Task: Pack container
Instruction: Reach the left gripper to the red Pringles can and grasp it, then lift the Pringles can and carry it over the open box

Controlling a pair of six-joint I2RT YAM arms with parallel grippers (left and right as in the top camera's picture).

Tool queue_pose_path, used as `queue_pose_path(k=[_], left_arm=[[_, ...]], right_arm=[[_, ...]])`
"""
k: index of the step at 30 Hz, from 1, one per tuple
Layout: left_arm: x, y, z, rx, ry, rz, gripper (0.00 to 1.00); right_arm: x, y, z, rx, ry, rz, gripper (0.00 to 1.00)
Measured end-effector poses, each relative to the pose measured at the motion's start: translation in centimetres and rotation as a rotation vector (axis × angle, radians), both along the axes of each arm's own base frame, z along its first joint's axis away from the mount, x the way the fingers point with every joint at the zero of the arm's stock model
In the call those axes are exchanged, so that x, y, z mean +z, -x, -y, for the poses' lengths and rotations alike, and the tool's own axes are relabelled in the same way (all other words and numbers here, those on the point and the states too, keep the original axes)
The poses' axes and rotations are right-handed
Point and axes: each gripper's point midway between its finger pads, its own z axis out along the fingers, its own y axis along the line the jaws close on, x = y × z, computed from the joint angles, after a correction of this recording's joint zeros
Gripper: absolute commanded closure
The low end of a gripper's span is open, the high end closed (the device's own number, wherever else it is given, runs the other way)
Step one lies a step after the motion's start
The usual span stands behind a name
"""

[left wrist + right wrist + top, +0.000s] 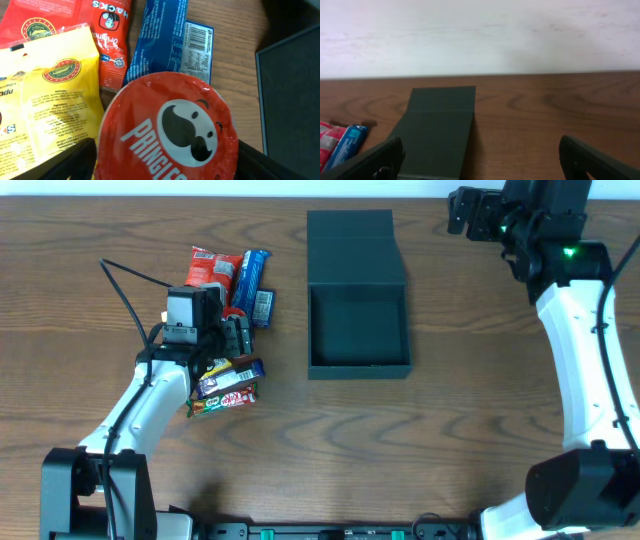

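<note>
1. Step in hand: grabbing a snack. Left gripper (236,335) is over the pile, left of container. Fingers apart astride Pringles can (167,130); can't tell if gripping yet.
2. Container (358,325) mid-table, lid open twd far side, nothing packed.
3. Right gripper (480,161) far right, fingers wide apart, holding nothing.
4. Next, I reckon: firm grip, lift clear of yellow packet (45,85), carry right, lower into container.

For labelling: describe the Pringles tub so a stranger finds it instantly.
Left of the open black container lies a pile of snack packets. Between the left gripper's fingers sits the Pringles tub: the only round item, red-lidded with a moustache logo.
</note>
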Motion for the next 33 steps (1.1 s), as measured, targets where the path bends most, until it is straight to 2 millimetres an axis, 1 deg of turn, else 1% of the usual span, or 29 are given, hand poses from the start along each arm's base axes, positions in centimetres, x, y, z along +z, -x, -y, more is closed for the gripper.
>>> queue_pose_path(k=[4, 10, 12, 14, 23, 27, 30, 33], left_arm=[[0.0, 0.0, 0.0, 0.0, -0.002, 0.0, 0.18], [0.0, 0.1, 0.0, 0.0, -0.002, -0.003, 0.22], [0.1, 0.0, 0.0, 0.0, -0.003, -0.002, 0.25], [0.4, -0.2, 0.1, 0.0, -0.002, 0.005, 0.25], [2.7, -1.6, 0.1, 0.003, -0.005, 0.036, 0.3], [3.6, -1.5, 0.1, -0.008, -0.017, 0.013, 0.37], [5.0, -2.0, 0.4, -0.03, -0.034, 0.026, 0.37], [6.6, -2.6, 1.2, -0.058, -0.042, 0.056, 0.36]], right_arm=[[0.0, 0.0, 0.0, 0.0, 0.0, 0.0, 0.01], [0.0, 0.0, 0.0, 0.0, 0.0, 0.0, 0.01], [0.0, 0.0, 0.0, 0.0, 0.0, 0.001, 0.01], [0.0, 0.0, 0.0, 0.0, 0.0, 0.002, 0.01], [0.0, 0.0, 0.0, 0.0, 0.0, 0.002, 0.01], [0.0, 0.0, 0.0, 0.0, 0.0, 0.002, 0.01], [0.0, 0.0, 0.0, 0.001, 0.0, 0.002, 0.01], [0.0, 0.0, 0.0, 0.001, 0.0, 0.002, 0.01]])
